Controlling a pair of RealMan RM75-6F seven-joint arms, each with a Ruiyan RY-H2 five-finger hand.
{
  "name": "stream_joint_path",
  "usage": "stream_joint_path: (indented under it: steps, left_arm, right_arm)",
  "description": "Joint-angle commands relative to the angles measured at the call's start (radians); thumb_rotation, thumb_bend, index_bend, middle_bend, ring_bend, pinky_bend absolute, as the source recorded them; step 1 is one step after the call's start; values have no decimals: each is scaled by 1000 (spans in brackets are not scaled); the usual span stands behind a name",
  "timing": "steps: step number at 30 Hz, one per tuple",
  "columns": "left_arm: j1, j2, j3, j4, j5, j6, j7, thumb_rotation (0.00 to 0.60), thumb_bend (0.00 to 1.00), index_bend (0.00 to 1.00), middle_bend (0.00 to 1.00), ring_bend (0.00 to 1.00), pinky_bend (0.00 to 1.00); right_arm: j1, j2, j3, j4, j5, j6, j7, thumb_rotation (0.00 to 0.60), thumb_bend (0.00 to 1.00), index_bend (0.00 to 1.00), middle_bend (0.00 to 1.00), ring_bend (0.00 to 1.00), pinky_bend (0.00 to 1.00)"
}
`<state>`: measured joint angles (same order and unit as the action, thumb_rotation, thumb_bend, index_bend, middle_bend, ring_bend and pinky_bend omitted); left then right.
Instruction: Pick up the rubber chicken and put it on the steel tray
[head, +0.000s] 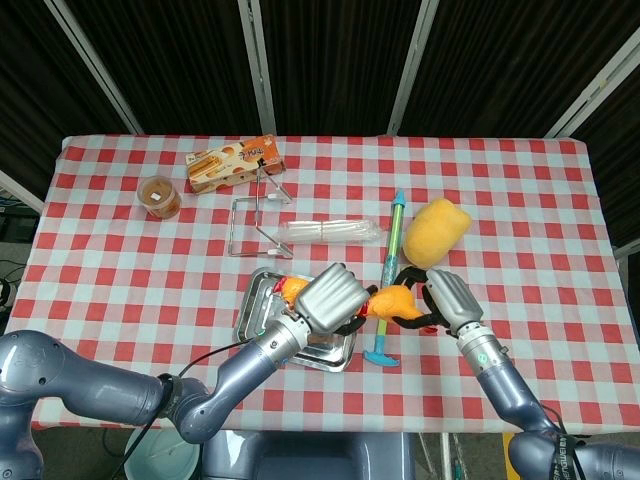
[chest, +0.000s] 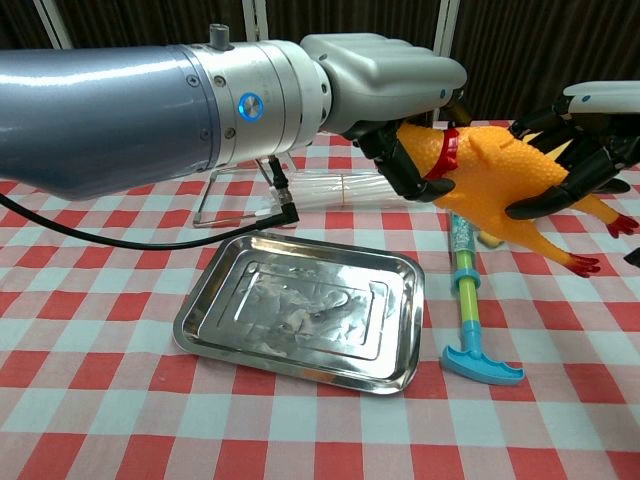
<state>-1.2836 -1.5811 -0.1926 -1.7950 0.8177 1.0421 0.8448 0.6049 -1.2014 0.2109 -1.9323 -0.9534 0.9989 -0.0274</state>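
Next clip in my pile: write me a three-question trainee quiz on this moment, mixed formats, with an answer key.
1. True or false: the orange rubber chicken already lies in the shiny steel tray.
2. Which hands grip the chicken? A) left hand only B) right hand only C) both
3. Fill in: the long toy with a turquoise T-handle lies on the cloth to the ____ of the tray in the chest view.

Key
1. False: it is held in the air above the table.
2. C: left hand at the head end, right hand at the body.
3. right
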Motion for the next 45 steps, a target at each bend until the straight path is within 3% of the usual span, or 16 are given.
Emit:
stream_joint_path:
  steps: [1,3,6,8,10,11,14,17,27,40,42,45]
  left_arm:
    - [1,0,1,2,4,-2,-3,600,667,570,666,604,594]
    - [2,0,2,4,7,-1,-4,600,667,570,667,604,594]
    - [4,-1,3,10,15,8,-1,600,667,571,668,604,594]
    - [5,-2,3,12,14,13,4,600,667,571,669,604,594]
    - [4,-2,4,13,13,20,14,600,668,572,669,604,594]
    - [3,-3,4,15,15,25,22,600,667,572,669,604,594]
    - [2,-10,4,22,15,33,35,600,667,573,670,605,594]
    - [0,-16,3,25,12,34,43,600,668,573,670,606,594]
    - [1,-28,1,31,9,46,62,600,667,573,671,606,594]
    - [-10,-70,-6,55,19,48,79,600,667,573,671,606,594]
    - [-11,-74,-5,57,22,50,85,600,667,573,671,606,594]
    - [-12,-79,-5,58,20,47,87,600,667,573,671,606,594]
  right_arm:
    - [-2,2,0,-4,-3,-1,4,600,1000,976,835,859,910]
    - [-5,6,0,-7,-13,-3,12,600,1000,897,803,792,863]
    - [-9,34,-6,-18,-43,-48,57,600,986,591,617,559,609]
    - [-8,64,-13,-20,-70,-100,97,600,777,375,467,387,395]
    - [-5,89,-22,-11,-93,-138,114,600,527,234,362,281,309]
    - [-3,101,-28,-7,-103,-159,122,600,431,175,312,232,287]
    - [1,124,-29,-2,-124,-202,161,600,287,92,239,162,270]
    - [2,138,-28,2,-147,-222,190,600,245,80,228,147,269]
    - [-1,135,-34,29,-192,-232,238,600,244,82,226,145,269]
    - [10,134,-23,33,-161,-233,257,600,244,136,226,180,298]
    - [12,130,-22,36,-153,-230,253,600,281,179,231,208,323]
    - [13,121,-18,40,-137,-217,248,600,541,322,305,287,404]
